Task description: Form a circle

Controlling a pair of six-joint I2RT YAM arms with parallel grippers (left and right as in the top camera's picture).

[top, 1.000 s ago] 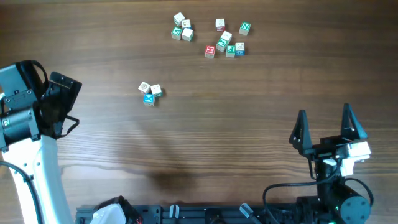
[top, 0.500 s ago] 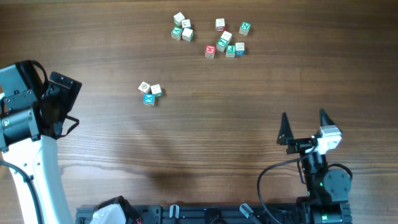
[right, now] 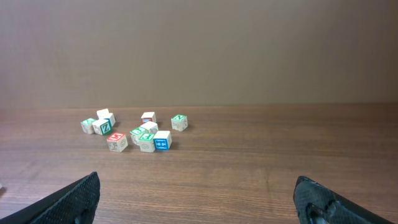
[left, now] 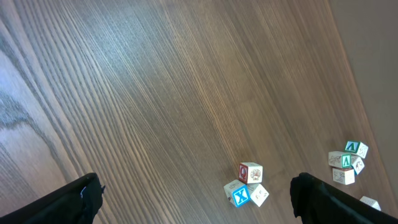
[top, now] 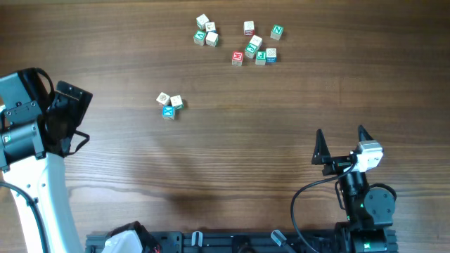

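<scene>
No circle shows in any view; the small letter cubes lie in loose clusters. A blue X cube (top: 168, 112) and two pale cubes (top: 163, 98) (top: 176, 102) touch one another left of the table's middle. In the left wrist view the blue X cube (left: 240, 196) lies low and right of centre, next to a red-lettered cube (left: 250, 172). My left gripper (top: 79, 116) (left: 196, 202) hovers open at the far left, well apart from them. My right gripper (top: 342, 143) (right: 198, 190) stands open at the front right with only bare wood between its fingers.
Two more cube clusters lie at the back: a small one (top: 206, 31) and a larger one (top: 256, 43). From the right wrist they show as a distant row (right: 146, 135). Black hardware (top: 232, 242) lines the front edge of the table.
My right gripper has shifted left and lowered, staying open. The left arm and all cubes are unmoved.
</scene>
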